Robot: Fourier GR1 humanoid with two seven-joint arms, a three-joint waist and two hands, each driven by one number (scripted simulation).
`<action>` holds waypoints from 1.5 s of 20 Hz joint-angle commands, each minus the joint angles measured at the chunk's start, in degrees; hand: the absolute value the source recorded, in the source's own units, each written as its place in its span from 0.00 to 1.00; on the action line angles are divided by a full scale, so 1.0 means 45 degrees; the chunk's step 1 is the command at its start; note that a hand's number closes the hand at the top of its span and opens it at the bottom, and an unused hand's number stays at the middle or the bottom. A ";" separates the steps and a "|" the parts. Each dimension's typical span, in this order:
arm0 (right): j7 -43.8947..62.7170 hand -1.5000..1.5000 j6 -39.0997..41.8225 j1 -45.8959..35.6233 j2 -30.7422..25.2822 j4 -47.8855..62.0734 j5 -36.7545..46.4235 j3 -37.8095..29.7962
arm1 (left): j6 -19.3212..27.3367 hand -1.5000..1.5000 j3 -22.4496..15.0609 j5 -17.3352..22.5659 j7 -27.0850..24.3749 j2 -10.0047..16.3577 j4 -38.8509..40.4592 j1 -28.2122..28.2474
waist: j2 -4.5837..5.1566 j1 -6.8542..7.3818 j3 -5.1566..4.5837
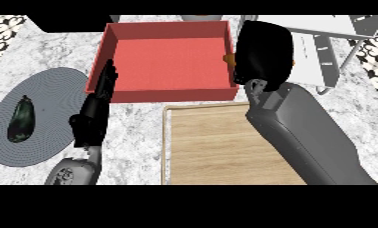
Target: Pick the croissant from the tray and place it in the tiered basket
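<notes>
Your right robot hand (262,54) hung over the right wall of the red box (159,59), with its back turned to you and its fingers curled round the croissant (229,59). The hand hid almost all of the pastry. Only a small orange-brown sliver showed at the hand's left edge, just above the box wall, and a fainter trace showed at its right edge. The croissant was up in that hand, clear of the wooden tray (214,147), which lay on the worktop (133,127) just below the red box. Your right forearm (303,137) crossed the tray's right side.

The white wire tiered basket (325,27) stood just to the right of that hand, at the upper right of your view. The croissant was beside it and not inside it.

Your left robot hand (100,102) was open, with its fingers straight and pointing up along the box's left wall. I cannot tell whether they touched the wall. To the left of that hand lay a round grey placemat (66,92) with a dark aubergine (22,118) resting on it.
</notes>
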 commanded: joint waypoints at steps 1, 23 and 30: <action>0.2897 1.00 0.2539 -0.0926 0.0186 -0.1464 0.0054 -0.1010 | -0.0103 0.50 -0.0170 0.0015 0.0476 0.0036 -0.0682 0.0374 | -0.0052 0.0025 0.0008; -0.0884 1.00 0.1288 -0.4414 -0.0975 0.3104 0.1534 -0.6248 | -0.0459 0.50 0.0148 -0.0109 -0.0243 -0.0102 -0.0054 0.0141 | 0.0168 0.0378 0.0014; -0.2774 1.00 0.1071 -0.4577 -0.2218 0.4689 0.1862 -0.6606 | -0.0622 0.50 0.0553 -0.0013 0.0485 0.0024 -0.0670 -0.0241 | 0.0172 0.0362 0.0016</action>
